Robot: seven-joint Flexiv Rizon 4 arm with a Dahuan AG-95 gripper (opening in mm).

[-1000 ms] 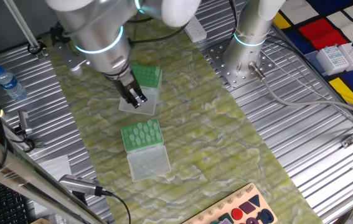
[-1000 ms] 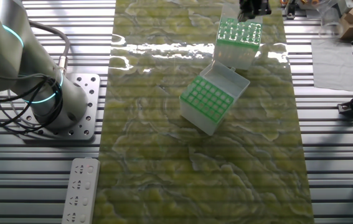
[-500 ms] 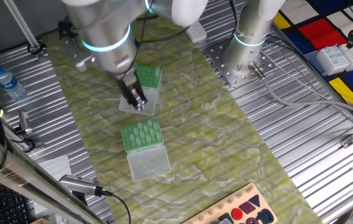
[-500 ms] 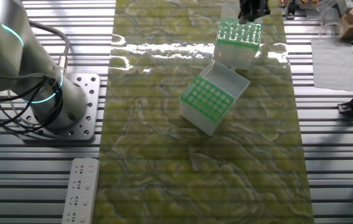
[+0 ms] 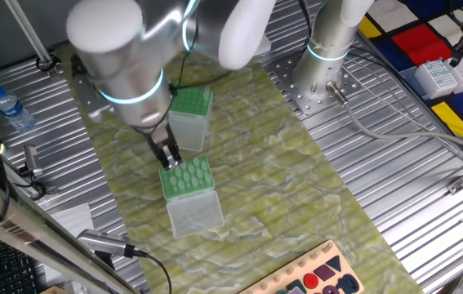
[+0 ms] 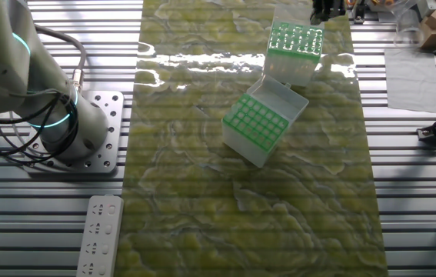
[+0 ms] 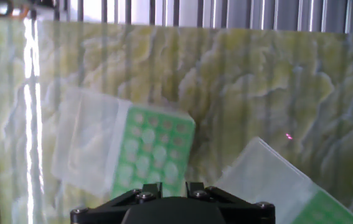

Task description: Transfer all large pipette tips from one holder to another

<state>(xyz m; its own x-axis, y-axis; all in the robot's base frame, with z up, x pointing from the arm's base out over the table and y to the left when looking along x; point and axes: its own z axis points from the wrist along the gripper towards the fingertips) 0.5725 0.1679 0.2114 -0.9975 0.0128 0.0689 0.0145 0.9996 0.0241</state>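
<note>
Large pipette tips: whitish cones stand in the green grid of the rack (image 6: 295, 40) at the far end of the mat in the other fixed view; single tips are too small to count.
Second holder: a green-topped box (image 5: 187, 178) with its clear lid (image 5: 196, 214) folded open and lying flat beside it; its holes show pale, and I cannot tell whether any hold tips. In the hand view the same box (image 7: 154, 155) sits low and left of centre, lid to its left.
First holder from the arm side: a green top on a clear body (image 5: 191, 110), partly hidden behind the arm.
Tool: (image 5: 168, 154) hangs just at the upper left edge of the open box's green top, between the two holders. Whether its fingers are pinching a tip cannot be told; the hand view shows both dark fingers, with a gap between them.
Surface: ribbed metal (image 5: 394, 163) covered by a green marbled mat (image 5: 280, 171).
Bottle: (image 5: 11, 109) at the left edge, well apart.
</note>
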